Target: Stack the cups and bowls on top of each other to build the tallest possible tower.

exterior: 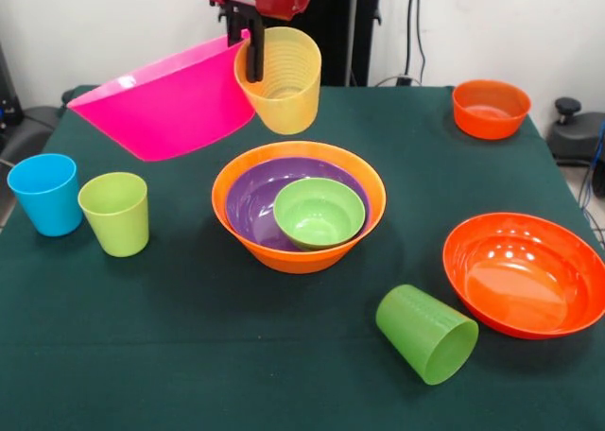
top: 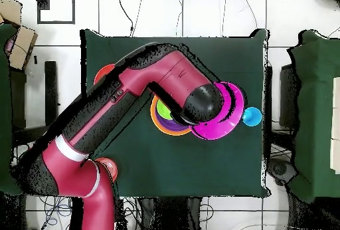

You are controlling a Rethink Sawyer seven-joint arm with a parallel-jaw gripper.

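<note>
Above the table's middle, just left of the stacked bowls, the gripper [exterior: 253,48] pinches the yellow cup [exterior: 280,79] and pink bowl [exterior: 165,105] together by their rims. Ideally, level both, centre over the stacked bowls [exterior: 299,204], lower gently before releasing.

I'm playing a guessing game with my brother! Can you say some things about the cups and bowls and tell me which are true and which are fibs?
1. The gripper holds the yellow cup in the air. True.
2. The dark green cup stands upright. False: it lies on its side.
3. The small green bowl sits inside the purple bowl. True.
4. The blue cup is inside the big orange bowl. False: it stands on the table beside the lime cup.
</note>
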